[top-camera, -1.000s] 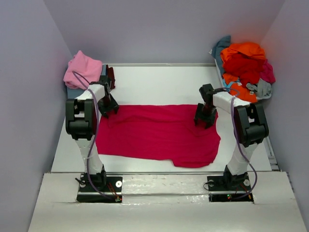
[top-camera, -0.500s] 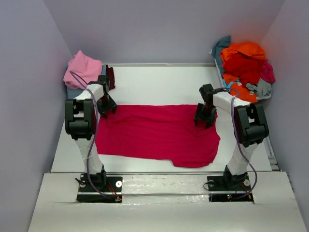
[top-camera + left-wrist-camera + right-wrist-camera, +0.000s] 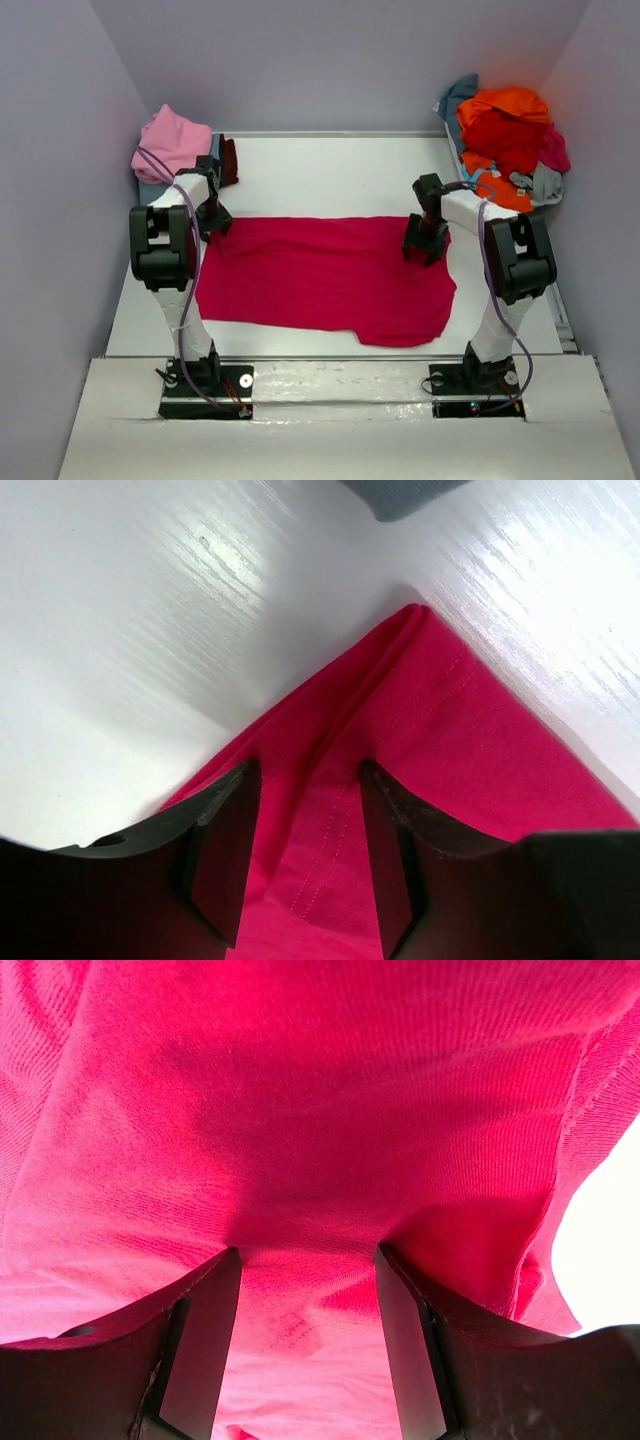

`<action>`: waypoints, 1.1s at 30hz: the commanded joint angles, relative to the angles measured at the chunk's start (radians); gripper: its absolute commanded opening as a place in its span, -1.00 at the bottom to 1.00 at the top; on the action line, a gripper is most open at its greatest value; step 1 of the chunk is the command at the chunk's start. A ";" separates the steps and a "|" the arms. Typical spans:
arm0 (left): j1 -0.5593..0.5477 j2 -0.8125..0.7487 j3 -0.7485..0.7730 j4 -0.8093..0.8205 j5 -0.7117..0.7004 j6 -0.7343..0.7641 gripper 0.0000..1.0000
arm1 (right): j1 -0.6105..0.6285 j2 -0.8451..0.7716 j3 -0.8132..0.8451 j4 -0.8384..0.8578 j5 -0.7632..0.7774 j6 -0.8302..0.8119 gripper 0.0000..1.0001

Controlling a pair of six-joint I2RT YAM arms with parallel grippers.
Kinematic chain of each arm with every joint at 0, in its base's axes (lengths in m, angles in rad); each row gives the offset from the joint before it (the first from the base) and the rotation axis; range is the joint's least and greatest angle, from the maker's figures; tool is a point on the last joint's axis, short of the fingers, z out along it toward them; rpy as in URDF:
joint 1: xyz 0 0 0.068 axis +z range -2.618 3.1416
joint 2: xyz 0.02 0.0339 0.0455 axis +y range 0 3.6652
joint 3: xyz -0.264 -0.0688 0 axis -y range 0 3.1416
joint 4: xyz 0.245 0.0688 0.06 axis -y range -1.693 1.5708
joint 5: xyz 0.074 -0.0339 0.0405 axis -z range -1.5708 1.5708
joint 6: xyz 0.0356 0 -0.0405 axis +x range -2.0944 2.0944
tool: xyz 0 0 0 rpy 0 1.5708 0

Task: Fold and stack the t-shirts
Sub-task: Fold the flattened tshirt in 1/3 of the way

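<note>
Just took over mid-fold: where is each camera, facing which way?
Top external: high behind the left arm and right arm, looking down at the table; both reach the magenta shirt.
Left wrist: looks down past open left fingers at the shirt's corner.
Right wrist: open right fingers, shirt cloth filling the view.
Shared: all show that shirt.

Shirt heap [image 3: 507, 128] at far-right corner

Magenta-red t-shirt [image 3: 450, 750] corner (hem stitching visible), between parted fingers [image 3: 222, 860] of left tool [image 3: 308, 775], white table [image 3: 150, 630]
</note>
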 commanded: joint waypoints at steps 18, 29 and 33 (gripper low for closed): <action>-0.017 -0.247 -0.185 -0.050 0.243 0.089 0.17 | -0.017 0.084 -0.065 0.027 0.061 -0.033 0.26; -0.017 -0.249 -0.255 -0.007 0.346 0.068 0.12 | -0.017 0.081 -0.076 0.029 0.068 -0.032 0.25; -0.017 -0.244 -0.238 -0.015 0.326 0.069 0.12 | -0.017 0.083 -0.071 0.027 0.068 -0.033 0.25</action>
